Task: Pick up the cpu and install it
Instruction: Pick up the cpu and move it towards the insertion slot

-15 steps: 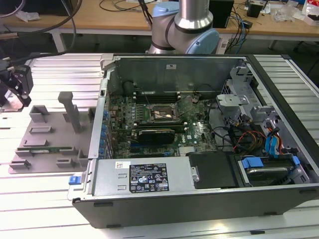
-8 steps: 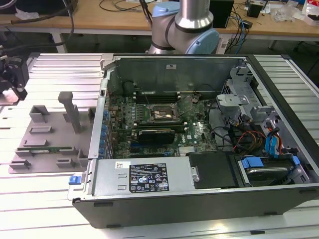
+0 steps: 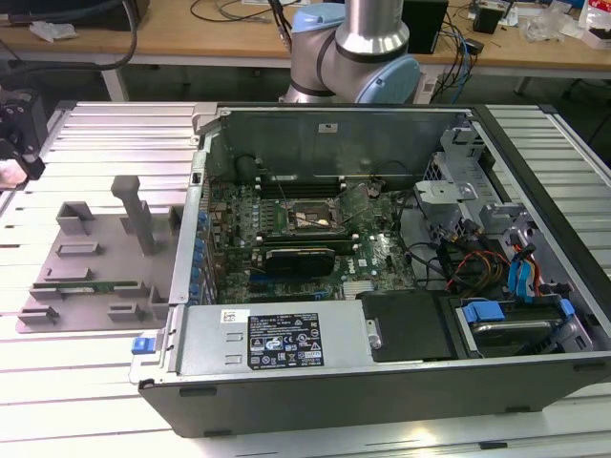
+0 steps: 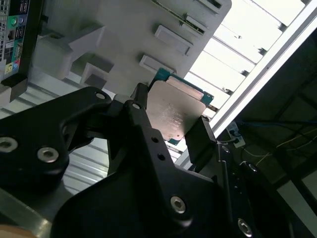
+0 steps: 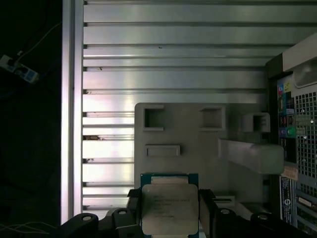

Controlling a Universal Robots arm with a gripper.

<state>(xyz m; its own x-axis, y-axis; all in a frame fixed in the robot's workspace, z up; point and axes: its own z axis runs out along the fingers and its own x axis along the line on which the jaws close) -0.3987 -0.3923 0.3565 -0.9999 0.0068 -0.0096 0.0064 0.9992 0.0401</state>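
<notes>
Starting with the exterior view, an open computer case [image 3: 382, 391] lay on its side on a slatted aluminium table [image 3: 115, 124], with the robot arm [image 3: 368, 38] standing behind it. Inside the case sat a green motherboard [image 3: 372, 253] with the black cpu socket [image 3: 310, 218] near its middle. A grey power supply [image 3: 277, 339] ran along the near wall, and a drive with a blue handle [image 3: 496, 320] sat in the corner toward the exterior view's right. Just beside the case, toward the exterior view's left, a grey fixture tray [image 3: 95, 243] held a long green memory stick [image 3: 91, 283] in one of its slots. The arm's black end piece [image 3: 19, 129] hung at that same edge of the picture, well apart from the socket. In the second wrist view the gripper [image 4: 172, 113] was closed onto the cpu [image 4: 176, 106]. One black finger [image 4: 141, 99] pressed on one edge and the other finger pressed on the opposite edge, with the silvery top plate and green rim showing between them. The tray [image 4: 124, 29] lay behind it. In the first wrist view the cpu [image 5: 169, 210] was pinched between the narrowly spaced fingers [image 5: 132, 203] of the gripper [image 5: 169, 201]. It sat over the edge of the tray [image 5: 198, 158], with the case [image 5: 297, 124] alongside. The cpu did not touch the tray.
</notes>
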